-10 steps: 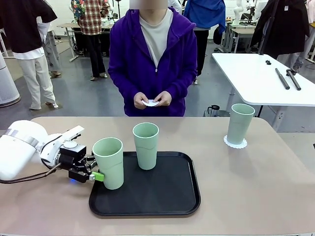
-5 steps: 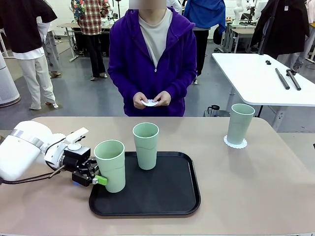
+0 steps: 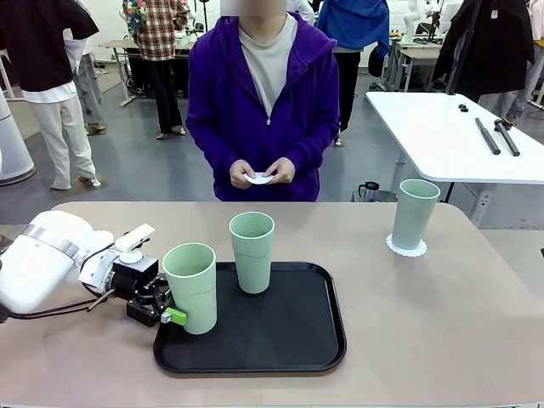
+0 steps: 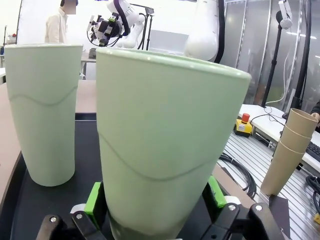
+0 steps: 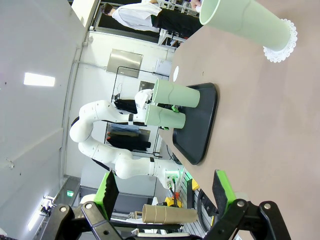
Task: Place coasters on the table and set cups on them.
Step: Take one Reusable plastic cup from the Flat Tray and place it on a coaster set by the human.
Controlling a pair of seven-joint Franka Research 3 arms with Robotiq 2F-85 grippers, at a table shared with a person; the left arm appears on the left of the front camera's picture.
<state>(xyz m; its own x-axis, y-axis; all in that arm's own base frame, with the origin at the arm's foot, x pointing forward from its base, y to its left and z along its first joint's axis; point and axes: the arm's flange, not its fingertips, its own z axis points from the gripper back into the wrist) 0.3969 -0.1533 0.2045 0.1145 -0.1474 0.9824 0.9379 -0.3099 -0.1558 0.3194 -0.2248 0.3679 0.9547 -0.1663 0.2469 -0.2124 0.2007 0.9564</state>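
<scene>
Beige table [image 3: 442,323] fills the near part of the front view, and behind it is a busy workshop floor with other people.

At the left side, the left gripper [image 3: 172,314] reaches in low from the white arm. Its jaws are spread wide around the lower part of the front cup [image 3: 190,285]. In the left wrist view one green pad [image 4: 93,198] is on each side of this cup, very close to its wall; I cannot tell if they press on it. The front cup stands upright at the left edge of the black tray [image 3: 280,348].

Just to the right and farther back, the rear cup [image 3: 252,251] stands upright on the same tray, apart from the first one.

Behind the table, near the middle, a person in a purple jacket holds a white coaster [image 3: 261,178] with both hands [image 3: 274,172] in front of the body.

At the right, near the far edge of the table, the third cup [image 3: 415,212] stands upright on a lacy coaster [image 3: 406,247], well apart from the tray.

In the right wrist view, the right gripper [image 5: 165,191] has its fingers wide apart with nothing between them, away from the cups.
</scene>
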